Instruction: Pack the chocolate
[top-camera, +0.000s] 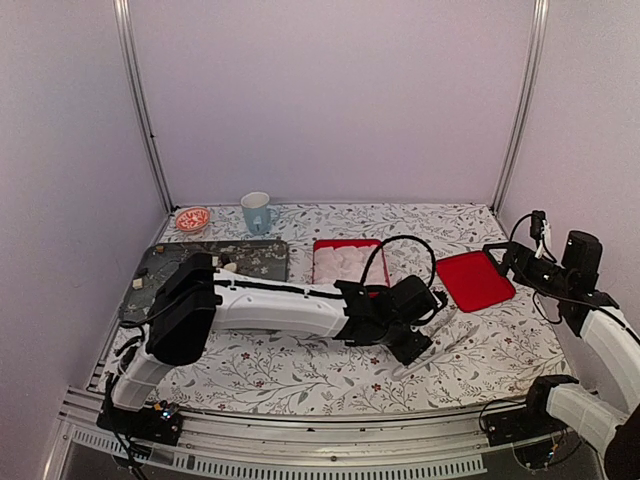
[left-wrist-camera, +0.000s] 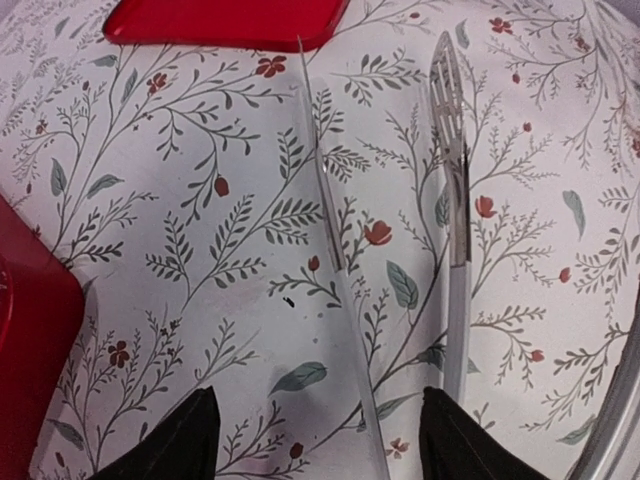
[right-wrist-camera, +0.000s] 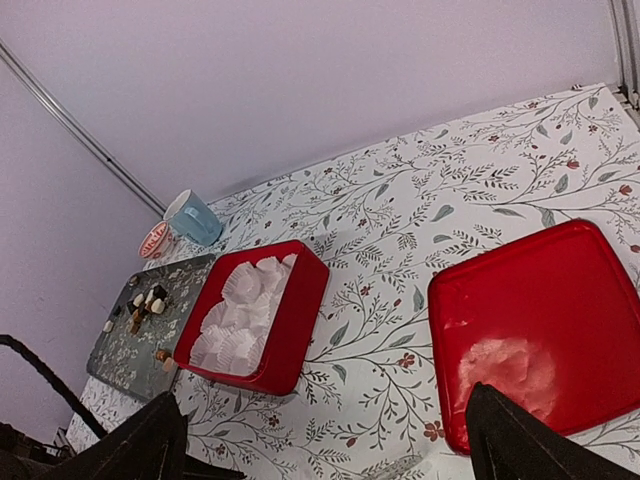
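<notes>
The chocolate (right-wrist-camera: 148, 300) lies as small dark, tan and whitish lumps on a dark grey tray (right-wrist-camera: 120, 360), also seen at the left in the top view (top-camera: 250, 262). The red box (top-camera: 345, 262) next to it holds white paper cups (right-wrist-camera: 240, 315). Its red lid (top-camera: 475, 280) lies to the right. My left gripper (top-camera: 418, 345) is low over the cloth, jaws apart astride metal tongs (left-wrist-camera: 452, 170); whether a finger touches them I cannot tell. My right gripper (right-wrist-camera: 330, 450) is open, empty and raised at the right.
A blue cup (top-camera: 258, 212) and a small red-and-white bowl (top-camera: 192, 218) stand at the back left. The left arm stretches across the front of the red box. In the left wrist view the box's corner (left-wrist-camera: 35, 310) is at the left and the lid (left-wrist-camera: 225, 20) at the top.
</notes>
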